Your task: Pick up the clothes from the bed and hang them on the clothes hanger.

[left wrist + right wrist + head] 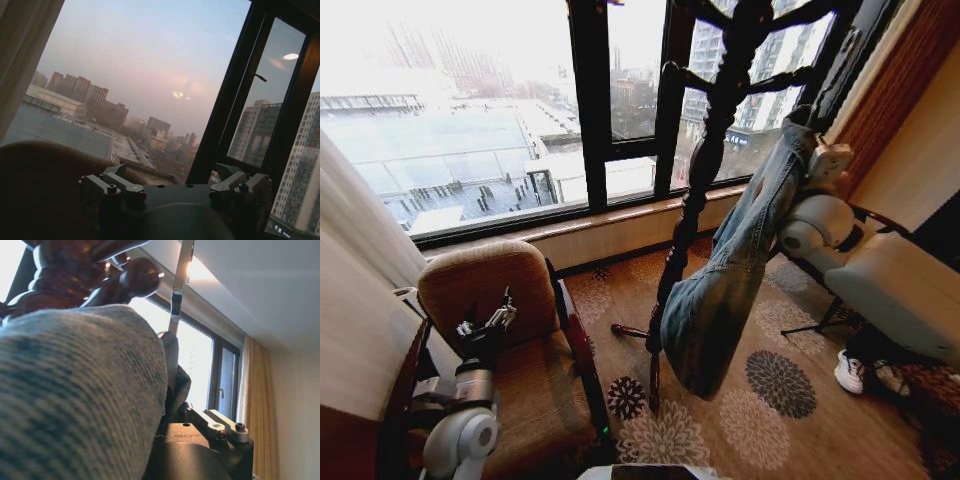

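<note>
The clothes, a faded light blue denim garment [730,280], dangle free above the carpet next to a dark turned-wood coat stand [705,150]. My right gripper [813,138] is raised high and shut on the garment's top end. In the right wrist view the denim [75,390] bulges over that gripper, just under the stand's pegs [135,277]. A thin metal strip [178,285] rises beside the denim; I cannot tell whether it belongs to the clothes hanger. The bed is out of view. My left gripper [488,318] is parked open, pointing about level over the armchair.
A brown armchair [520,290] stands at the left under the big window [500,110], with a pale curtain [350,260] beside it. The stand's feet [630,330] spread on the patterned carpet. Thin black legs [820,320] stand at the right.
</note>
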{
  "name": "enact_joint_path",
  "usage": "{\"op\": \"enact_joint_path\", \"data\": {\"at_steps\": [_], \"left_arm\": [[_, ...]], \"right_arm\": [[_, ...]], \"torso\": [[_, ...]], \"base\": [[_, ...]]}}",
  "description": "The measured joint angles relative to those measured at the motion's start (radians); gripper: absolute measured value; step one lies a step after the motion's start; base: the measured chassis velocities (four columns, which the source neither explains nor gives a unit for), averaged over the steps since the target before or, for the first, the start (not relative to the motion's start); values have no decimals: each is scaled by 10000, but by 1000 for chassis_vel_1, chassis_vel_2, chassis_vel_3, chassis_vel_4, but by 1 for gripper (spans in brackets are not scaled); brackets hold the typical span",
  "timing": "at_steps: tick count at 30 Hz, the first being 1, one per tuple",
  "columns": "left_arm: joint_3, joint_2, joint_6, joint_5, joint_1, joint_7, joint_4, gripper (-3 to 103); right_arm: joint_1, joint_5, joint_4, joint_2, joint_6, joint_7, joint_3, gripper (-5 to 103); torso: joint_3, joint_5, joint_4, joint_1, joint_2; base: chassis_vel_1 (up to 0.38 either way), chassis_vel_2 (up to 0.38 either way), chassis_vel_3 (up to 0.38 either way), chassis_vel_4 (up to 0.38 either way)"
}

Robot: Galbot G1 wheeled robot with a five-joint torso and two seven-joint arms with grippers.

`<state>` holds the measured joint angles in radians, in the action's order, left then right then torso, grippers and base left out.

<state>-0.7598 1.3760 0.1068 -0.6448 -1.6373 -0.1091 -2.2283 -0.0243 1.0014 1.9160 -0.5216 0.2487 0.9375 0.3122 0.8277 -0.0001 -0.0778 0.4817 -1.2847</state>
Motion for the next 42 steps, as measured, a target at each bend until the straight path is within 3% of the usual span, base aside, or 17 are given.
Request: {"op": "enact_joint_path", "data": {"at_steps": [42], "left_arm": [[-380, -39, -12, -247, -104, -1, -167, 100]], "right_arm": [[954, 90, -581, -859, 58, 87, 1019, 19]], "torso": [[0, 0, -1, 0, 0]], "base": [[0, 0, 0, 0]]}}
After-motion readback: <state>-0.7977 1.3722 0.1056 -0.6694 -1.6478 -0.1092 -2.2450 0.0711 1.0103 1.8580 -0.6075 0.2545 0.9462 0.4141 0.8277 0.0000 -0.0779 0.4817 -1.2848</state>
